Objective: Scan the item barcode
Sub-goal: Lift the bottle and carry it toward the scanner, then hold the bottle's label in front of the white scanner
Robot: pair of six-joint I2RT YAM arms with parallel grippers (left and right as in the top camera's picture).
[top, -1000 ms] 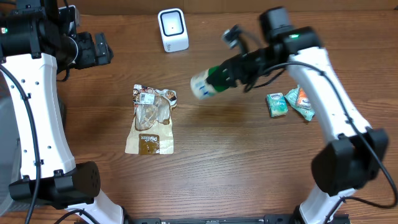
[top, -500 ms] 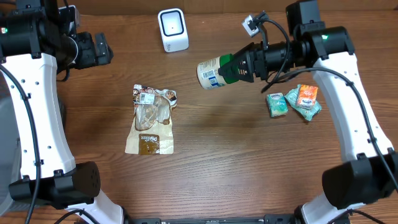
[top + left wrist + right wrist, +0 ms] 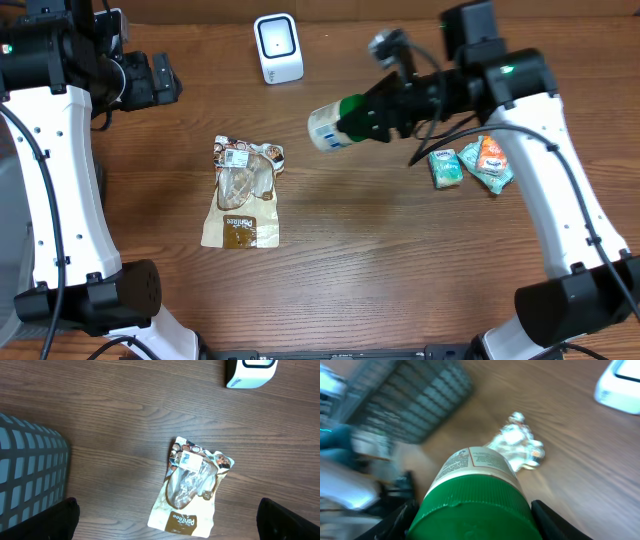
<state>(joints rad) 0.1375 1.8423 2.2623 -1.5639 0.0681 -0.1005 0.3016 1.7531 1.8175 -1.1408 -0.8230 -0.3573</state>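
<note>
Aloft, right end effector [image 3: 360, 116] around sideways bottle [image 3: 325, 129], near scanner [image 3: 278, 48].

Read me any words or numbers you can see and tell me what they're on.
"Panitos", as best I can tell: script on the brown-and-cream snack pouch.
On that pouch, the white sticker: too small to read.
Label on the green-capped white bottle: blurred.
Print on the teal packet and the orange packet: too small.
</note>
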